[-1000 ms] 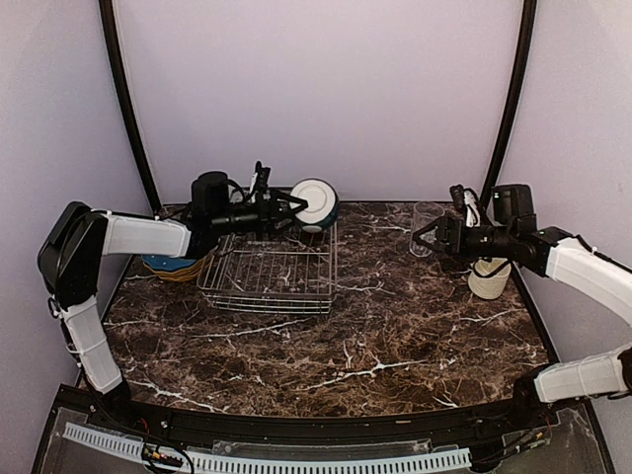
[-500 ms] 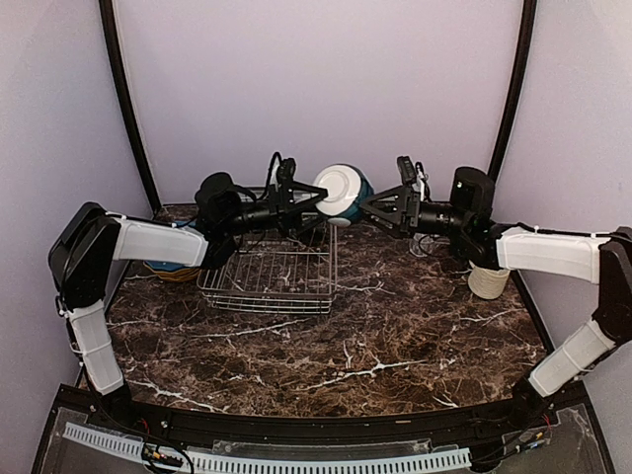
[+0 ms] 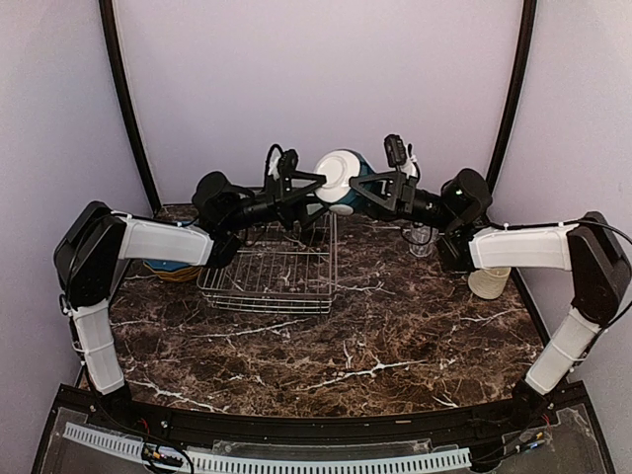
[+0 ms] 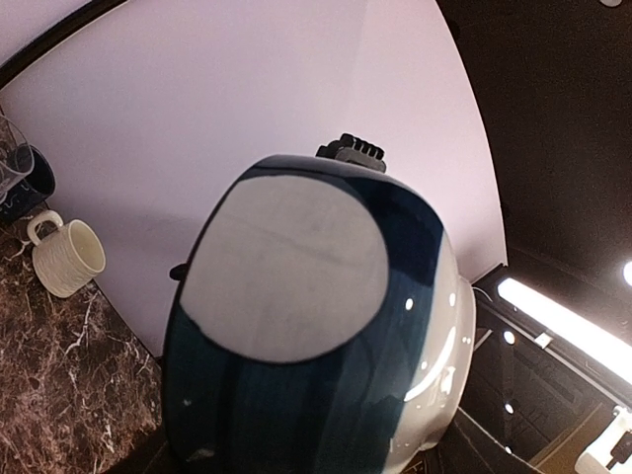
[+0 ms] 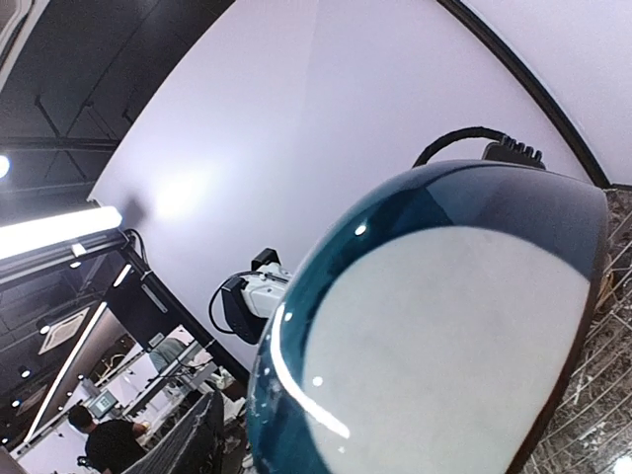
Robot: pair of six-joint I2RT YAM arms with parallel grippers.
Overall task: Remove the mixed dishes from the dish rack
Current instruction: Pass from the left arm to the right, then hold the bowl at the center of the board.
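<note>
Left gripper point(image 3: 314, 187) grasps the bowl point(image 3: 338, 176) at its left edge. It holds the bowl tipped on its side in the air, above the far right corner of the dish rack point(image 3: 267, 281). Right gripper point(image 3: 366, 192) is at the opposite edge with its jaws about the rim, but whether it is clenched or only bracketing I cannot tell. The two pincers face each other along one left-right line, both equally near the bowl. No brand or writing can be read anywhere.
</note>
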